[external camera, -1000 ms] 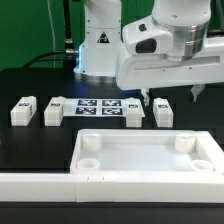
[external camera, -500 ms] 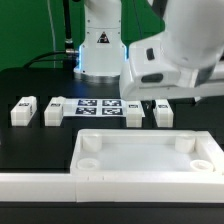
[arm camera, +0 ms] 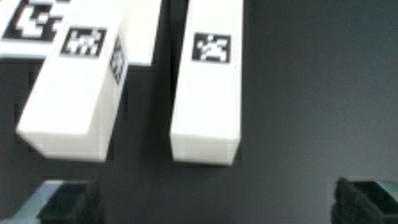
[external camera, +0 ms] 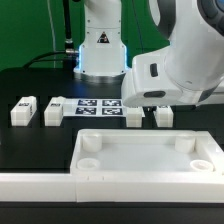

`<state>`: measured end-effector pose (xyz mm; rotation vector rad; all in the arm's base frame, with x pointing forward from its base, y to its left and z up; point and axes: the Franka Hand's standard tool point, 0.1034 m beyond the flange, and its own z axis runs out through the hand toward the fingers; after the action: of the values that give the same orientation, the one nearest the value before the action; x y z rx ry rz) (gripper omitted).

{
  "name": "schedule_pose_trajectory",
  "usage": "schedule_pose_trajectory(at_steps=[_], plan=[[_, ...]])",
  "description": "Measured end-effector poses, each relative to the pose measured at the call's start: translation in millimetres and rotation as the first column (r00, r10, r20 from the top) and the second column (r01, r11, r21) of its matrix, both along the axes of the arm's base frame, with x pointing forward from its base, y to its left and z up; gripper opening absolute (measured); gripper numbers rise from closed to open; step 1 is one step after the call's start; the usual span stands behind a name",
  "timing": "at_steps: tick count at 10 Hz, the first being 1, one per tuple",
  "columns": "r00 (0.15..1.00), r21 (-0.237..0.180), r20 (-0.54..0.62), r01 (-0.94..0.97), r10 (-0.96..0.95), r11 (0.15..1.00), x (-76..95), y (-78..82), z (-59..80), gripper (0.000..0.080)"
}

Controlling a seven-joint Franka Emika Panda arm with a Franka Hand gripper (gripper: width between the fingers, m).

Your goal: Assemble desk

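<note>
- Since a second ago the arm (external camera: 178,68) has turned and dropped slightly lower. Its bulky white housing now hangs over the legs on the marker board's right.
- Exterior view: the desk slab (external camera: 140,150), a wide, smooth white plastic panel with a raised rim and round corner sockets (external camera: 88,160), lies flat on the black table (external camera: 30,150). It sits right beside the long white border rail (external camera: 40,184).
- All four legs lie outside the slab, in a row on its far side. The first leg (external camera: 22,111) and second leg (external camera: 52,112) are on the exterior view's left of the marker board (external camera: 92,105). The third leg (external camera: 133,117) and fourth leg (external camera: 163,116) are on its right.
- The arm's housing blocks any clear sight of the gripper in this view.
- Wrist view: the gripper (arm camera: 214,205) is spread wide and holds nothing, its dark fingertips (arm camera: 63,205) well apart over the matte table.
- Two square-section white legs lie side by side, near each other but apart, each bearing a black-and-white tag. A corner of the marker board shows beside one of them.
</note>
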<state>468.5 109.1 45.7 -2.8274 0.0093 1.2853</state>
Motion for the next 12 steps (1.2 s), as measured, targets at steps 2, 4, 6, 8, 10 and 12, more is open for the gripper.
schedule_pose_trajectory(at_steps=[2, 4, 6, 8, 10, 12], plan=[[0.999, -0.025, -0.054, 0.002, -0.003, 1.000, -12.0, 6.0, -7.7, 0.0649], [0.999, -0.022, -0.052, 0.001, -0.002, 1.000, -11.5, 5.6, -7.7, 0.0649], [0.998, -0.025, -0.056, 0.007, -0.008, 1.000, -12.9, 5.3, -8.8, 0.0649], [0.996, -0.043, -0.084, 0.023, -0.026, 0.999, -21.9, 1.5, -19.3, 0.0649], [0.994, -0.047, -0.104, 0.013, -0.018, 0.999, -30.9, 4.6, -28.6, 0.0649], [0.993, -0.050, -0.117, 0.005, -0.011, 0.999, -36.2, 8.4, -34.2, 0.0649]])
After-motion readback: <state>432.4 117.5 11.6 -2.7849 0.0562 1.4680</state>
